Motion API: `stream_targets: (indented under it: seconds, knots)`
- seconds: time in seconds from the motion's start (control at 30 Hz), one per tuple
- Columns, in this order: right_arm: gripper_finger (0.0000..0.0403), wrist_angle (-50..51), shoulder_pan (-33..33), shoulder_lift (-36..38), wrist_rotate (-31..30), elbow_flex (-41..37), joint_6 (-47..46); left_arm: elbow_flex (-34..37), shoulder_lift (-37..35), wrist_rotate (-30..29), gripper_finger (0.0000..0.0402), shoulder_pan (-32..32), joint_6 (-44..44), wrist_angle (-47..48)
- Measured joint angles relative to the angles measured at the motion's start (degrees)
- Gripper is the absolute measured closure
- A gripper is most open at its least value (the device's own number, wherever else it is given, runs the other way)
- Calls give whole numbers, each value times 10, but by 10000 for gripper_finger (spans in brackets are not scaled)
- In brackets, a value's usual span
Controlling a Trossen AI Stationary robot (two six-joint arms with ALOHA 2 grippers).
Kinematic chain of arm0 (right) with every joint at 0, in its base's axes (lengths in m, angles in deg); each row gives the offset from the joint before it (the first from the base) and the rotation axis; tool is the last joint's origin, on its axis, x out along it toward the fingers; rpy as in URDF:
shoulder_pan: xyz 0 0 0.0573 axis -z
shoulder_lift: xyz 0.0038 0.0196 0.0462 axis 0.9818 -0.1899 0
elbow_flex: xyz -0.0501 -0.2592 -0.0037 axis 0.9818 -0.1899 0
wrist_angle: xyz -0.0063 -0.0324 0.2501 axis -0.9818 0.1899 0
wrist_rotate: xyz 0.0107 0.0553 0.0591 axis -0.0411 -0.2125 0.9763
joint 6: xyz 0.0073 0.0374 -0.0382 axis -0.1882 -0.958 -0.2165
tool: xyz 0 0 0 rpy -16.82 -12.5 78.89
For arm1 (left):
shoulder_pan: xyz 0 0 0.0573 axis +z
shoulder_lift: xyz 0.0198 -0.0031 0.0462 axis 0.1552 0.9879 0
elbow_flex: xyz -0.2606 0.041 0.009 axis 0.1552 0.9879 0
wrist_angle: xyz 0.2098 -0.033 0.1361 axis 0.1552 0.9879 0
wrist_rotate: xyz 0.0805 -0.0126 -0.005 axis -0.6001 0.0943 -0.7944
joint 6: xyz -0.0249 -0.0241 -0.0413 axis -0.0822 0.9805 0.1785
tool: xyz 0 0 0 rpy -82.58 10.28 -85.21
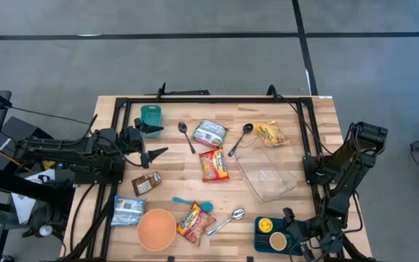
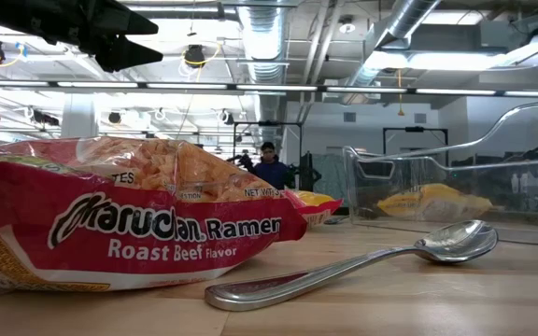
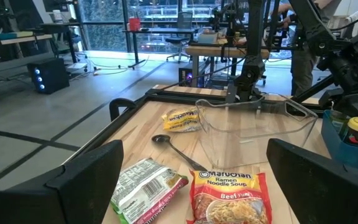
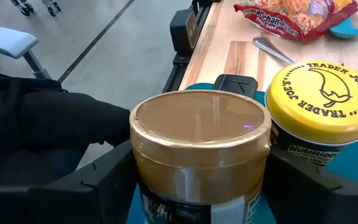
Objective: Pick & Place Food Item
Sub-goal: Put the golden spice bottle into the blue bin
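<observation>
My right gripper (image 4: 197,180) grasps the brown-lid jar (image 4: 201,146) in the blue tray (image 1: 262,240), near right; my left gripper (image 1: 155,142) released, far left

Robotics lab: exposed ducts (image 2: 267,42), workbenches (image 3: 229,46), concrete floor (image 1: 195,62).
</observation>
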Motion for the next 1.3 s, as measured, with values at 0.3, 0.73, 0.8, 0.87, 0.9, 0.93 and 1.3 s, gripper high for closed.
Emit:
stream_targets:
  seconds: [0.3,0.73,0.8,0.87,0.9,0.93,1.3]
  knots:
    - [117,-2,-3,0,2,0,0,0,0,-1,9,0,0,0]
    - [116,-5,-3,0,2,-1,-1,0,0,-3,9,0,0,0]
    - [116,-6,-3,0,4,-1,-1,0,0,-3,9,0,0,0]
    - [116,-6,-3,0,8,-1,-1,0,0,-2,9,0,0,0]
    - [116,-6,-3,0,11,-1,-1,0,0,-2,9,0,0,0]
    - [116,-6,-3,0,13,-1,-1,0,0,-2,9,0,0,0]
    - [116,-6,-3,0,17,-1,-1,0,0,-2,9,0,0,0]
